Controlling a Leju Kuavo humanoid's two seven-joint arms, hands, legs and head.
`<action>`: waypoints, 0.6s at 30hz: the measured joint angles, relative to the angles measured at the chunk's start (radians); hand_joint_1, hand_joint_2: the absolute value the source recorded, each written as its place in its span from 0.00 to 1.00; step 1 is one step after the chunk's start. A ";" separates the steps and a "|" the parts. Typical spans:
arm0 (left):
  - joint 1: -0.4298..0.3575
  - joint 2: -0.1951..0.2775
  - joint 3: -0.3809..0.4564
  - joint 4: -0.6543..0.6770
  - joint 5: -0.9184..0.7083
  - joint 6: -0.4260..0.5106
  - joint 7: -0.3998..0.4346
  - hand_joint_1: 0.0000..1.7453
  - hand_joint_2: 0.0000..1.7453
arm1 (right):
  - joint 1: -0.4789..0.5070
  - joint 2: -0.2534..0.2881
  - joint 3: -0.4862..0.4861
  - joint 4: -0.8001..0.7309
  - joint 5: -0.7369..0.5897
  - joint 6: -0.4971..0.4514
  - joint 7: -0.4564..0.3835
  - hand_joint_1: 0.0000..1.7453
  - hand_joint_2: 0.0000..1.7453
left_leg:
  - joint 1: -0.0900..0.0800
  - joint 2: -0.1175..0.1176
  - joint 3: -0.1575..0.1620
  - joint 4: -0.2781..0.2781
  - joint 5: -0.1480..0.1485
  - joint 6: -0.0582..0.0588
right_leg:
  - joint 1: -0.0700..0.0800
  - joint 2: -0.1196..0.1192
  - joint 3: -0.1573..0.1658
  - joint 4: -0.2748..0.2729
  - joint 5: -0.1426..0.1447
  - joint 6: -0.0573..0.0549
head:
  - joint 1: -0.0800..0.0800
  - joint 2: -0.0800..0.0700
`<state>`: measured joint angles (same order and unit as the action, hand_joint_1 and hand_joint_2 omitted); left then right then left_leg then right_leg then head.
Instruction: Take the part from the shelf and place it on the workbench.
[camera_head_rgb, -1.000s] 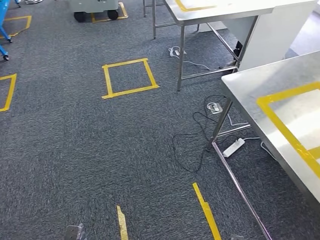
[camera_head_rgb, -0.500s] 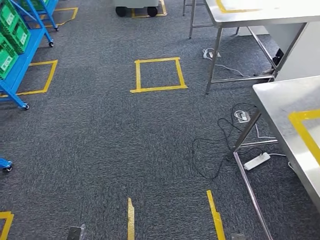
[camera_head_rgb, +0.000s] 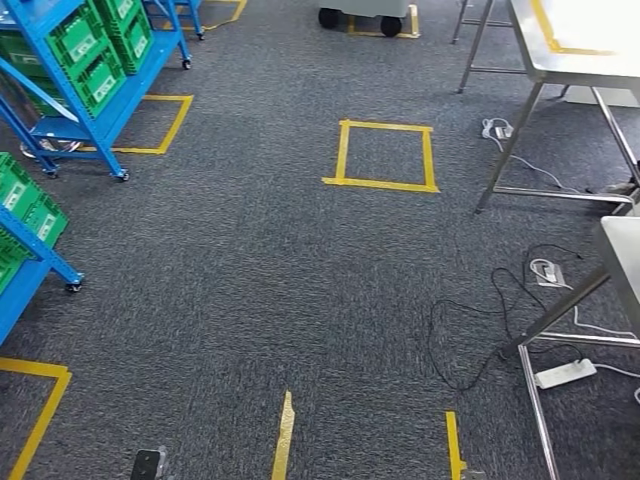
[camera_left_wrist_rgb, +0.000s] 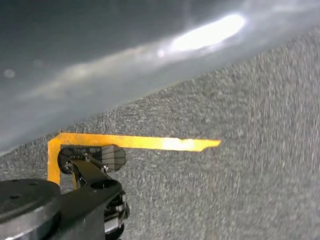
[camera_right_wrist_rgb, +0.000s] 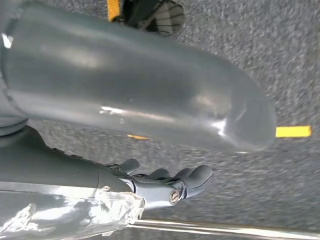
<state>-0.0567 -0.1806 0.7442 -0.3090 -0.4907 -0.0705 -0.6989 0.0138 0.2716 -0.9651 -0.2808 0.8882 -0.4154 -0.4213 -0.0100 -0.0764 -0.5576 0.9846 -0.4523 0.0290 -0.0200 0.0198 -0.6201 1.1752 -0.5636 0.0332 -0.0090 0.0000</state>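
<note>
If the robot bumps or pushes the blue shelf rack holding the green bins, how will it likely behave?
The blue shelf rack would probably roll rather than stay put, since small casters show under its legs. The green bins filling its shelves likely make it heavy to start moving. The carpet should slow it quickly.

Bright, even light; blurred wrist views

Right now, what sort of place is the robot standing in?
Probably a workshop or robot test floor: blue wheeled racks of green bins, steel workbenches, and yellow tape squares marking spots on grey carpet.
</note>
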 joint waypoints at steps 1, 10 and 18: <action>-0.001 0.000 0.000 0.000 0.000 0.001 0.000 0.00 0.00 | -0.001 0.000 0.000 0.000 0.000 0.000 0.000 0.00 0.00 | -0.001 -0.014 0.000 0.003 -0.002 -0.004 | -0.003 0.024 0.028 -0.069 0.032 -0.001 | 0.000 0.000; 0.000 0.001 -0.002 -0.001 0.003 0.006 0.000 0.00 0.00 | 0.000 0.000 -0.001 0.004 0.005 0.004 0.000 0.00 0.00 | 0.005 0.051 -0.099 0.181 -0.096 -0.049 | 0.000 -0.015 0.085 -0.171 0.055 -0.038 | -0.012 0.000; 0.003 0.000 -0.002 -0.003 0.008 0.011 0.000 0.00 0.00 | 0.000 -0.001 -0.003 0.005 0.008 0.009 0.001 0.00 0.00 | -0.003 0.153 -0.021 0.040 -0.006 -0.033 | 0.010 -0.120 0.110 -0.170 0.029 -0.028 | -0.012 0.000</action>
<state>-0.0532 -0.1804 0.7420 -0.3118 -0.4824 -0.0590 -0.6989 0.0140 0.2705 -0.9684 -0.2759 0.8964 -0.4061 -0.4199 -0.0132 0.0765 -0.5790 1.0243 -0.4587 -0.0041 -0.0104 -0.1006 -0.5097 1.0052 -0.5342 0.0055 -0.0208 0.0000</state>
